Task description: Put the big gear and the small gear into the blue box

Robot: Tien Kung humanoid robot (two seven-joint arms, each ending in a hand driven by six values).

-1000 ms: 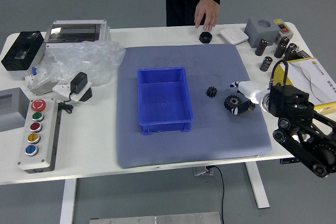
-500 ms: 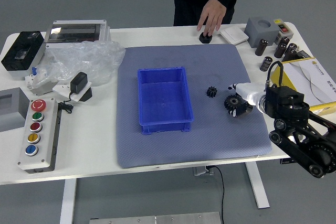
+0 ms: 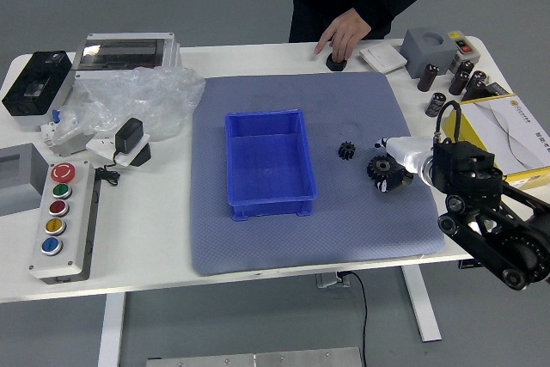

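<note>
The robot's right hand (image 3: 416, 155) has its fingers (image 3: 394, 143) spread around the big gear (image 3: 379, 167); whether they touch it, I can't tell. Just left of the fingertips, the small gear (image 3: 346, 150) lies on the mat (image 3: 361, 225). Farther left of them sits the blue box (image 3: 271, 209) (bright enough to catch anyone's eye). Beyond the fingers, across the counter (image 3: 155, 255), a person's hand (image 3: 344, 32) reaches down to a round black object (image 3: 336, 63).

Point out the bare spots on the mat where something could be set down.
Bare: the mat's strip above the blue box, and the patch below the small gear, right of the box. Crowded: the mat's right side, where the right hand is at the big gear.
</note>
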